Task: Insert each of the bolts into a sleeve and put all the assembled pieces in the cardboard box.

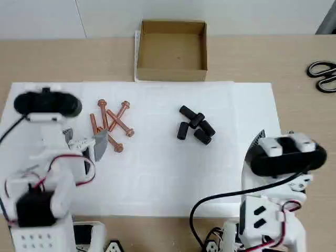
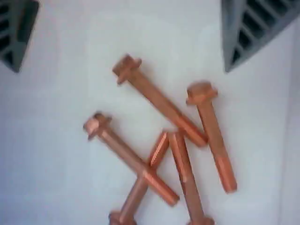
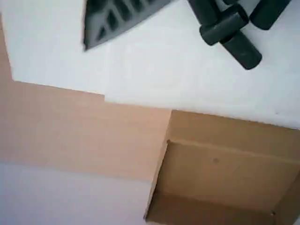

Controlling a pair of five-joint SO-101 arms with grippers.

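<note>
Several copper bolts lie crossed in a loose heap on the left of the white sheet. A cluster of several black sleeves lies to their right, near the sheet's middle. The cardboard box stands past the sheet's far edge with nothing inside. My left gripper hangs open just on the near side of the bolts. In the left wrist view its grey fingers stand wide apart above the bolts. My right gripper sits at the sheet's near right, apart from the sleeves.
Black-handled scissors lie on the bare wooden table at the far right. The box also appears in the right wrist view beyond the sheet's edge. Both arm bases stand along the near table edge.
</note>
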